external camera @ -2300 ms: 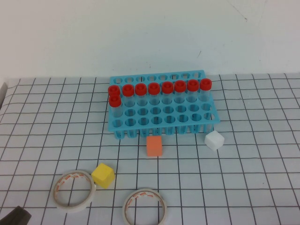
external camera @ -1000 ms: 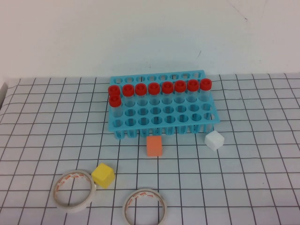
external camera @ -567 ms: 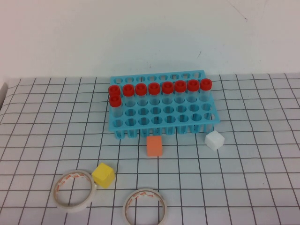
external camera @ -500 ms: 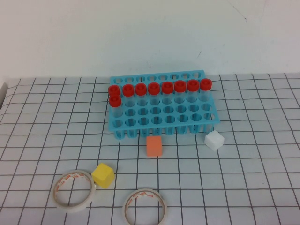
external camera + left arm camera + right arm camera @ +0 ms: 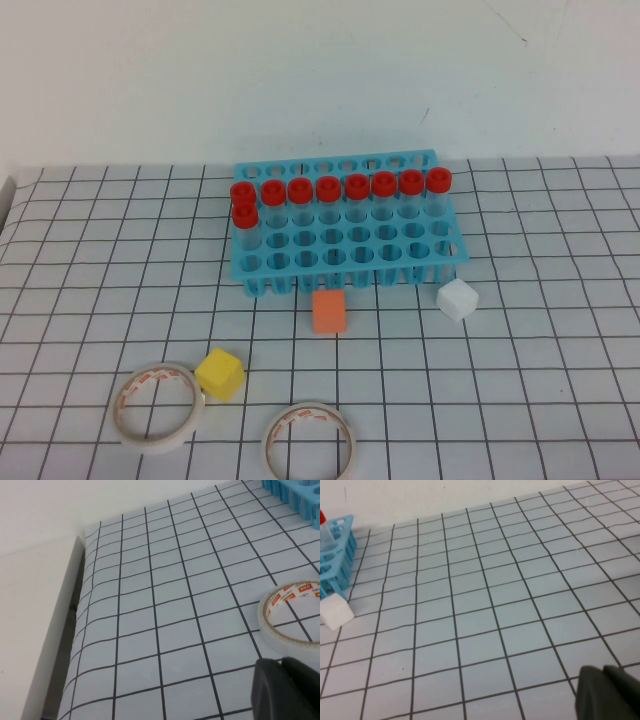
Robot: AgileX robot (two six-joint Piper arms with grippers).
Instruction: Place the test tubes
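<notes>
Red-capped tubes (image 5: 328, 190) stand upright in the blue rack (image 5: 345, 268), likely why left gripper (image 5: 282, 680) and right gripper (image 5: 606, 690) hover closed, empty, well apart from it.

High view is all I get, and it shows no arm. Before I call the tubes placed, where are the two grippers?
Observer: The left gripper is shut and empty. It hangs above the grid mat, with a tape roll just ahead of it.
Operator: And the right one?
Observer: The right gripper is also shut and empty, above bare grid mat and well apart from the white cube.
Operator: Does either wrist camera see the rack?
Observer: Both do. The left wrist view catches a corner of the blue rack, and the right wrist view shows its end with one red-capped tube standing in it.
</notes>
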